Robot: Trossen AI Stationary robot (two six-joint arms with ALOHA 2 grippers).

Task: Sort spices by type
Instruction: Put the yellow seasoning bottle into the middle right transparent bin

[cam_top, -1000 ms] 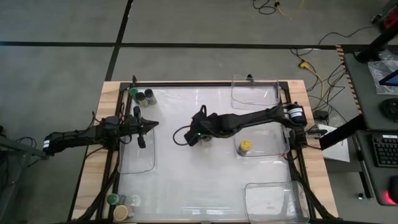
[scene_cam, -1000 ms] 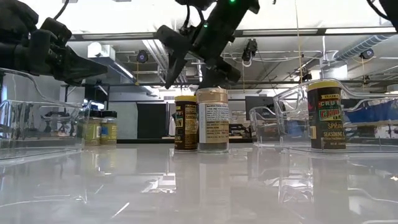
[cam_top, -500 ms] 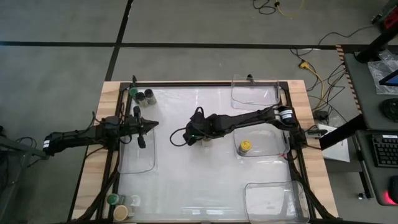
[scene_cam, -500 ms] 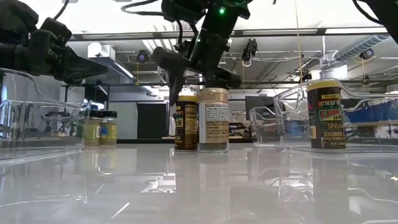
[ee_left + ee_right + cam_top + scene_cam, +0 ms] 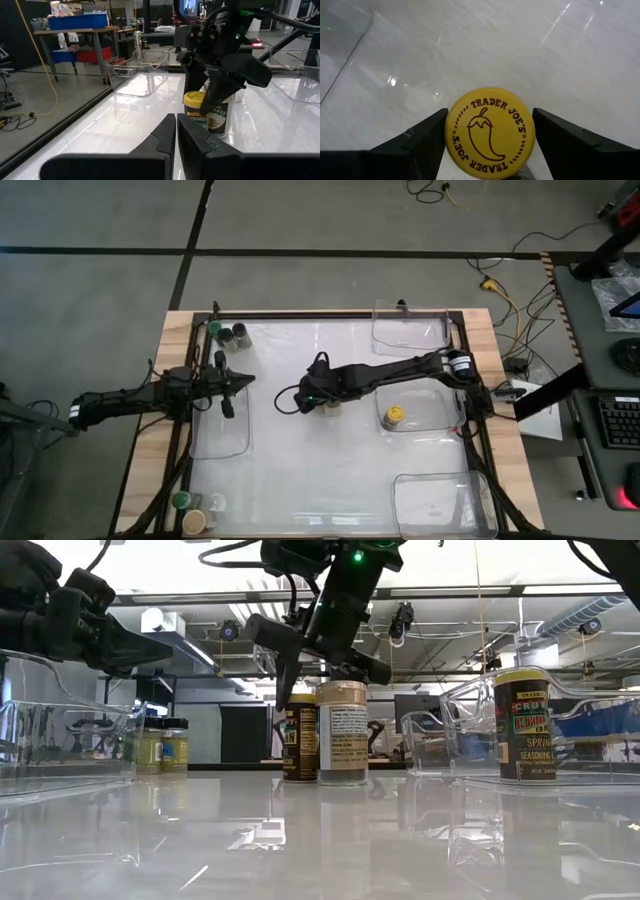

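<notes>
Two spices stand side by side at the table's middle: a yellow-lidded jar (image 5: 298, 740) (image 5: 490, 132) and a tan-lidded jar (image 5: 342, 735). My right gripper (image 5: 330, 675) slants down over the yellow-lidded jar, open, with one finger on either side of its lid. My left gripper (image 5: 240, 380) hangs shut and level at the table's left, above a clear bin (image 5: 220, 435), touching nothing. My right gripper has its fingers (image 5: 420, 142) close beside two opposite sides of the yellow lid's rim (image 5: 451, 125), slanting down from above. Whether they touch the lid I cannot tell. The jar stands upright on the table.
Another yellow-lidded jar (image 5: 394, 417) stands in the clear bin at the right (image 5: 435, 402). Clear bins lie at the far right (image 5: 410, 330) and near right (image 5: 445, 505). Green- and black-lidded jars (image 5: 228, 332) stand at the far left corner, and more jars (image 5: 195, 510) at the near left corner.
My right gripper has come down a little and shifted toward the table's left, tipping further downward, so that its fingers now flank the yellow-lidded jar's lid. The jars have not moved.
</notes>
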